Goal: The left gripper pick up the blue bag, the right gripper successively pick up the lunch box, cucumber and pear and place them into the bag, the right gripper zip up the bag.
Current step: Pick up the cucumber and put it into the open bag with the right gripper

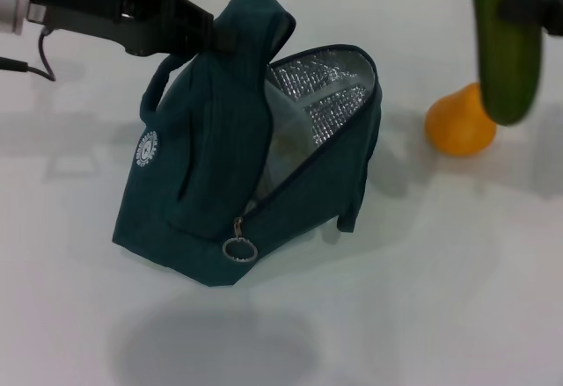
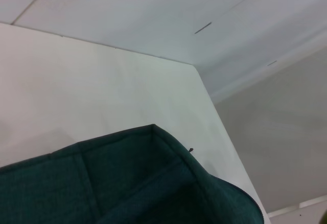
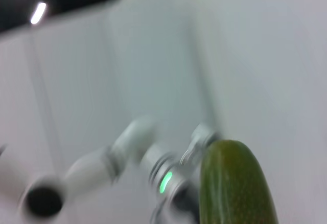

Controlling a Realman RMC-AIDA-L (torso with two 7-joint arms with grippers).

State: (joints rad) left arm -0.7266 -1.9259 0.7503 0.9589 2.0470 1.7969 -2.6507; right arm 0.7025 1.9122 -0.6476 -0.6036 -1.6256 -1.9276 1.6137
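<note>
White table (image 1: 457, 280) bears pear (image 1: 459, 124) beside blue bag (image 1: 220, 157), left tool (image 1: 211, 36) gripping it; right tool (image 1: 519, 3) grips cucumber (image 1: 506, 47).

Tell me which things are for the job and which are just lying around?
For the job: blue bag held up by the left tool; cucumber in the right tool; pear waiting on the table.
Just lying around: nothing else visible.

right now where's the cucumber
In the head view the cucumber hangs upright in the right gripper, above the pear, right of the blue bag.
</note>
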